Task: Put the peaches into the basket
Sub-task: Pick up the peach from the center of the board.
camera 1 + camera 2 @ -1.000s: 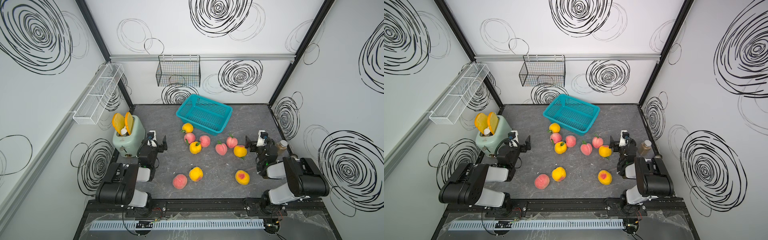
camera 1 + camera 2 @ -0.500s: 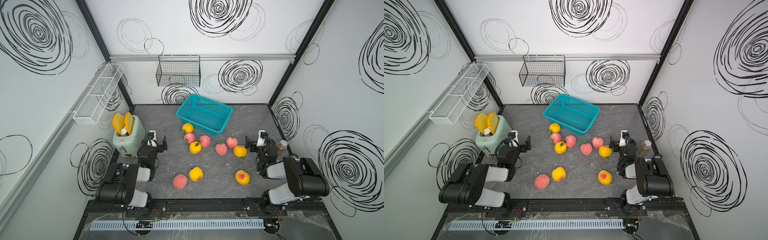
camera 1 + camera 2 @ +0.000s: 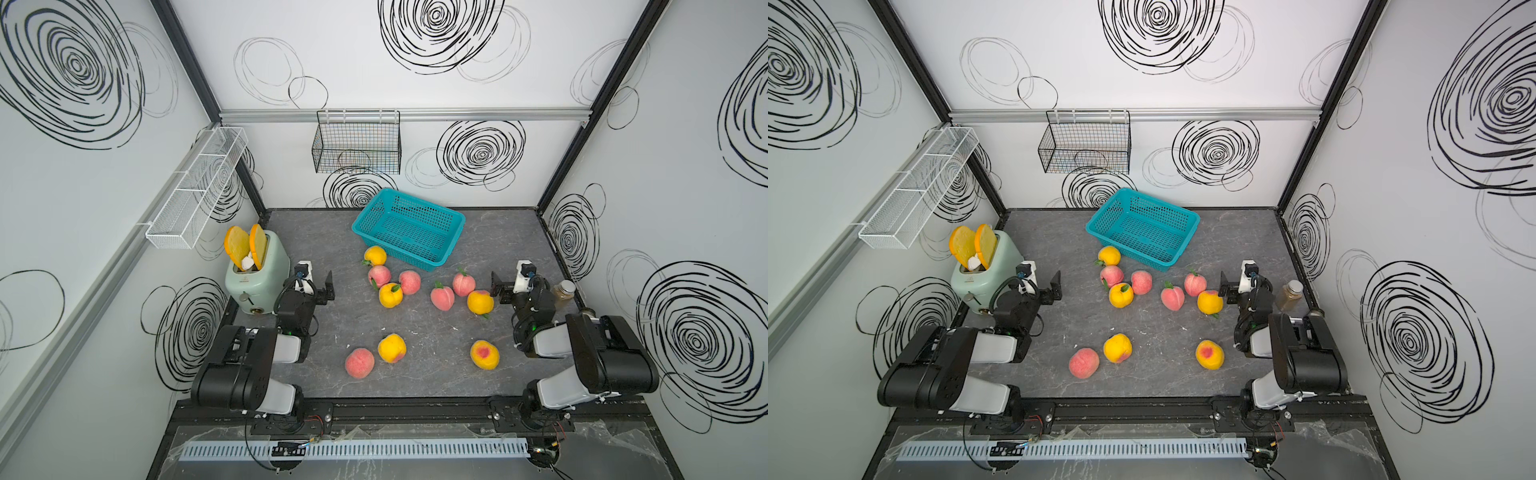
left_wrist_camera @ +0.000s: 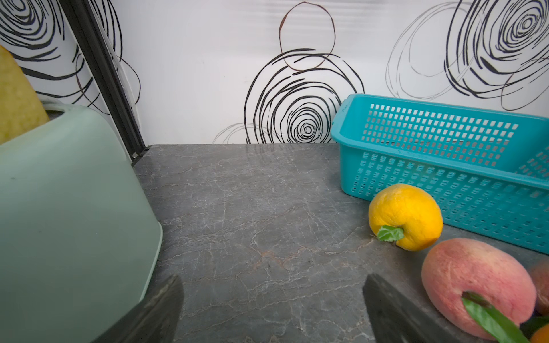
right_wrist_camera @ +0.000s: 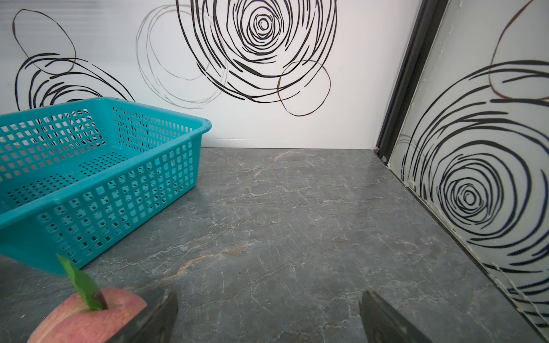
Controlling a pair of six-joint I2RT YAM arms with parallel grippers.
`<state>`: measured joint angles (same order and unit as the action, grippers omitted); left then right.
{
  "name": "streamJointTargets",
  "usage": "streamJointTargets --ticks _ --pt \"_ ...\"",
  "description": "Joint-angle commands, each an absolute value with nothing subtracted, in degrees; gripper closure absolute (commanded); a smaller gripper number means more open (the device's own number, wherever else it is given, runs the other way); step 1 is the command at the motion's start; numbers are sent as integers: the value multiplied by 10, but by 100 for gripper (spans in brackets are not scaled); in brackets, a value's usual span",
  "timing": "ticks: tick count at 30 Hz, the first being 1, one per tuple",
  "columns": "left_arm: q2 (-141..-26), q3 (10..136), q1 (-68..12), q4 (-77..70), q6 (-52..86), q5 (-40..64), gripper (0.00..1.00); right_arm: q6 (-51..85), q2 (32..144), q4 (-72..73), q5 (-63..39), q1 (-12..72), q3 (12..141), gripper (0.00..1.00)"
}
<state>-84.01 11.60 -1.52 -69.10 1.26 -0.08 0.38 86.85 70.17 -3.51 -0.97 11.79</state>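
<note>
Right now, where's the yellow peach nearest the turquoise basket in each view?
Top view: yellow peach mid-frame, beside the turquoise basket's near wall.
Top view: same spot.
Left wrist: right of centre, before the basket.
Right wrist: not in it.
Shared landmark: the basket.

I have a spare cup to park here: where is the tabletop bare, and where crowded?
Bare: the back-left stretch between the toaster and the basket; the back-right corner from the basket to the side wall; the front gap between the yellow peach and the blushed peach. Crowded: seven peaches bunched just before the basket.
</note>
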Motion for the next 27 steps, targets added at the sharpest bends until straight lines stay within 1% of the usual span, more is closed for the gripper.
streamJointTargets --ticks 1,5,8,10,12,15,16,21,23,26,27 --pt "-838 125 -18 -722 4 -5 2 -6 863 713 -13 -1 121 1" --pt "-838 124 -18 -723 4 -5 2 -5 830 673 19 8 129 1" --pt "-838 124 -18 -724 5 -8 2 0 764 540 38 14 172 1" --pt "-837 127 -19 -718 6 -13 2 17 721 496 40 13 189 1" --pt "-836 126 -19 -718 6 -13 2 78 677 456 61 10 200 1" --pt "-827 133 -21 -702 6 -20 2 249 633 376 160 2 213 1" --pt "-819 139 -24 -684 4 -26 2 259 630 375 145 -3 213 1" --pt "-778 177 -62 -574 -21 -61 2 240 654 317 -2 0 275 1" --pt "-763 205 -66 -499 8 -84 2 234 668 290 -48 0 301 1" --pt "-747 252 -66 -391 44 -109 2 226 683 269 -84 0 322 1" --pt "-742 256 -66 -381 46 -111 2 227 686 272 -91 1 322 1"
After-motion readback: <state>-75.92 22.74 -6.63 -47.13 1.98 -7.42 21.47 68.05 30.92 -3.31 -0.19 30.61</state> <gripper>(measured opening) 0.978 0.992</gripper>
